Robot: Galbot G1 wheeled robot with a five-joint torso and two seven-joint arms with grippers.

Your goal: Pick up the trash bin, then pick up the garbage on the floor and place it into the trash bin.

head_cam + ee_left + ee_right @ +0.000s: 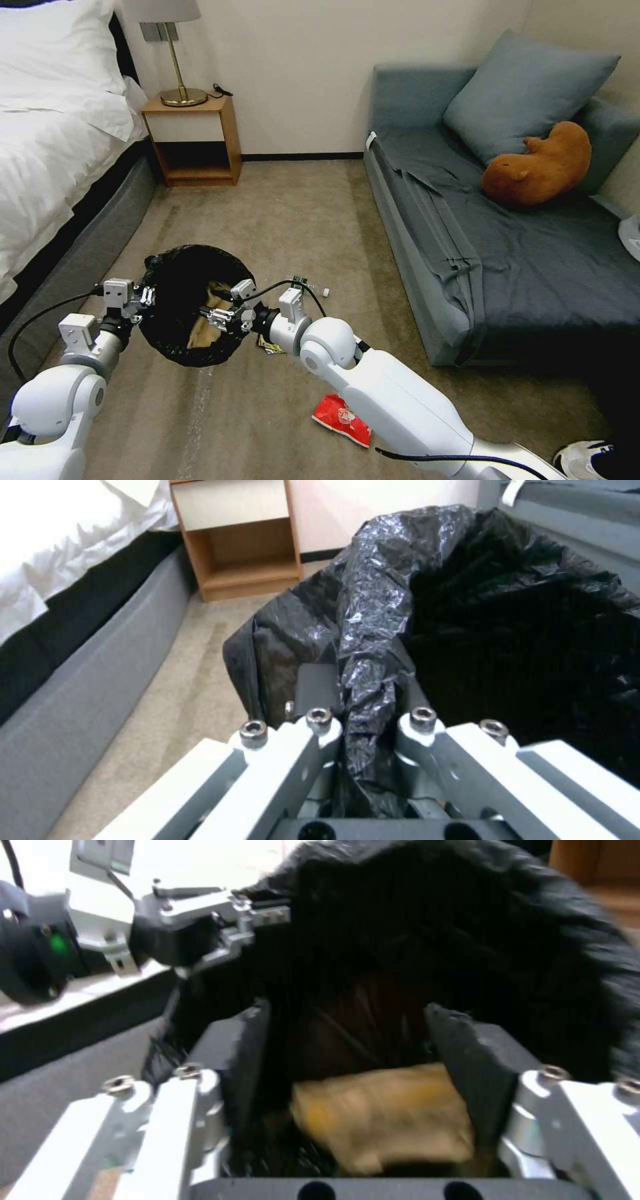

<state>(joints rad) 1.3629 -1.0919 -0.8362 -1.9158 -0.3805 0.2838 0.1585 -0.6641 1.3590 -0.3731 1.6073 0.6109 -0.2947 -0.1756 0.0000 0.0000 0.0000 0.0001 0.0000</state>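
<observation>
The trash bin (180, 280), lined with a crinkly black bag, hangs above the carpet. My left gripper (143, 297) is shut on its rim, and in the left wrist view the liner (373, 630) is pinched between the fingers. Over the bin's mouth my right gripper (217, 313) stands open. A crumpled brown paper bag (383, 1115) lies blurred between and below its pads (240, 1040), inside the bin (467, 940). On the floor lie a red-and-white snack bag (341, 419), a gold-brown wrapper (269, 345) and a small clear bottle (303, 283).
A white bed (47, 147) runs along the left, with a wooden nightstand (193, 140) and lamp at the back. A grey sofa (507, 253) on the right carries a cushion and a brown plush animal (540, 167). A shoe (587, 460) shows at the bottom right.
</observation>
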